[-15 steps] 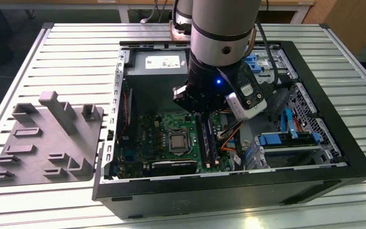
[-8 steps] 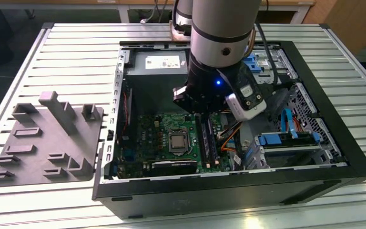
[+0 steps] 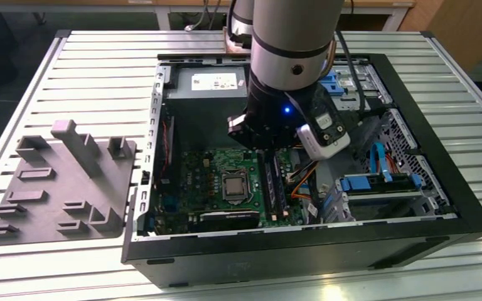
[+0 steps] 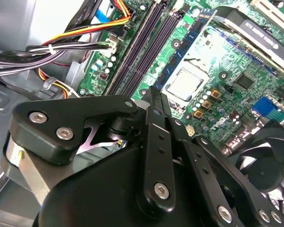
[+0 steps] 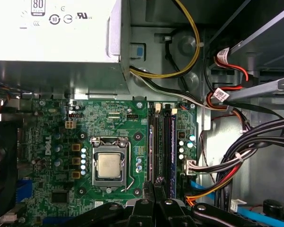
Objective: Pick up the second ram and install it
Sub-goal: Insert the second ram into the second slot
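In the exterior view, an open computer case (image 3: 308,241) lies on the slatted bench (image 3: 98,50), with a grey holder tray (image 3: 65,188) on the exterior view's left. The arm (image 3: 295,37) reaches down into the case at the frame's centre. Its gripper (image 3: 268,152) is low over the motherboard (image 3: 216,169), and the second ram (image 3: 272,185) runs along the slots beneath it.

In the second wrist view, the gripper (image 4: 155,94) has its fingers (image 4: 156,106) drawn together, pinching the second ram (image 4: 184,47). This dark-blue stick stretches away from them, between the CPU socket (image 4: 184,85) and the empty black slots (image 4: 142,52). Whether it is fully seated I cannot tell.

In the first wrist view, the gripper (image 5: 156,185) hangs over the slots (image 5: 161,142), just beside the CPU socket (image 5: 109,165).
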Motion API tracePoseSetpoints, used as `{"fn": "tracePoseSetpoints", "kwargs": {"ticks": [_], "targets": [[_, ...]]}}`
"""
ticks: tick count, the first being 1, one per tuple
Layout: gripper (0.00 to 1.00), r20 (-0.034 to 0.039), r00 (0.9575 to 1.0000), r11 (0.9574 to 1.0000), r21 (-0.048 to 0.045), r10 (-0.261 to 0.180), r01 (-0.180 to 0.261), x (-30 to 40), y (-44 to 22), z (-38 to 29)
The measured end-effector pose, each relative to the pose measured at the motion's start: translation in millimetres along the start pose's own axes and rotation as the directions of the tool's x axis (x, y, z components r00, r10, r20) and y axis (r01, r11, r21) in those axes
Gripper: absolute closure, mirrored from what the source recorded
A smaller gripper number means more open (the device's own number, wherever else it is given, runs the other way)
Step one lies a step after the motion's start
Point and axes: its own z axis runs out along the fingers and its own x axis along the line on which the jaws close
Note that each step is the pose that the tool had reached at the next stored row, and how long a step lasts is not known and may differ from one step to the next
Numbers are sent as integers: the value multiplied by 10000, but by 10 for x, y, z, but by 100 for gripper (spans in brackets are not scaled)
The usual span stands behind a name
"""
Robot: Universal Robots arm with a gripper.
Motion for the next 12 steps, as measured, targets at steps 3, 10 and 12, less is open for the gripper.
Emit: {"fn": "tracePoseSetpoints", "kwargs": {"ticks": [3,10,12], "targets": [[88,0,10000,10000,0,0,0,0,0,10],[88,0,10000,10000,0,0,0,1,-1,32],[88,0,10000,10000,0,0,0,1,-2,38]]}}
